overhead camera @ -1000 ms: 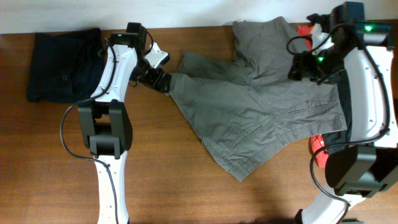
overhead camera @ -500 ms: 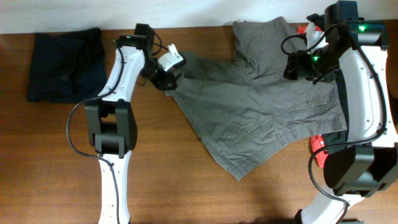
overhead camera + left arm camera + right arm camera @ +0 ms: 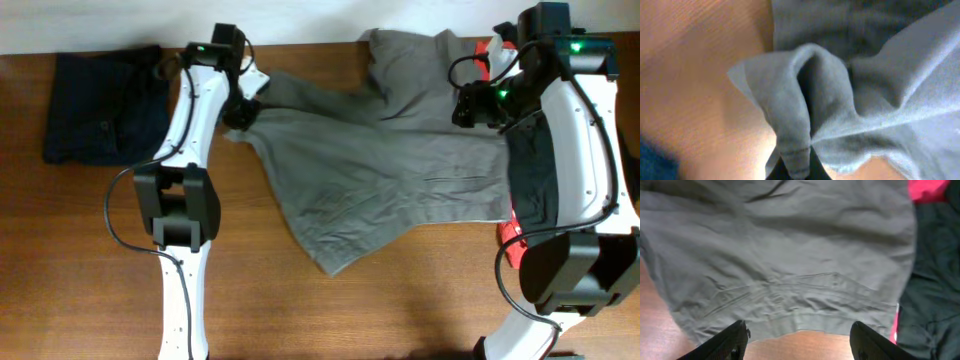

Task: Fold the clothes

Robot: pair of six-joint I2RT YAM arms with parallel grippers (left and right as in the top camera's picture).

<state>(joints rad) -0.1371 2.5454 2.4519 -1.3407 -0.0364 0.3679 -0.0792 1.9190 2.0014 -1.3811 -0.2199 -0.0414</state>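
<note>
The large grey garment of the clothes lies rumpled across the middle of the table. My left gripper is shut on its left corner, near the table's back edge. In the left wrist view a bunched fold of grey fabric runs down into the shut left gripper. My right gripper hovers open over the garment's right part. In the right wrist view the right gripper has its dark fingers spread wide above the grey hem, with nothing between them.
A folded navy garment lies at the back left. Red cloth shows at the back right and by the right arm's base. A black garment lies beside the grey one's right edge. Bare wood runs along the front.
My left gripper went from open to shut on the grey garment's corner and drew it left and back. The whole garment slid left. The right arm barely moved.
</note>
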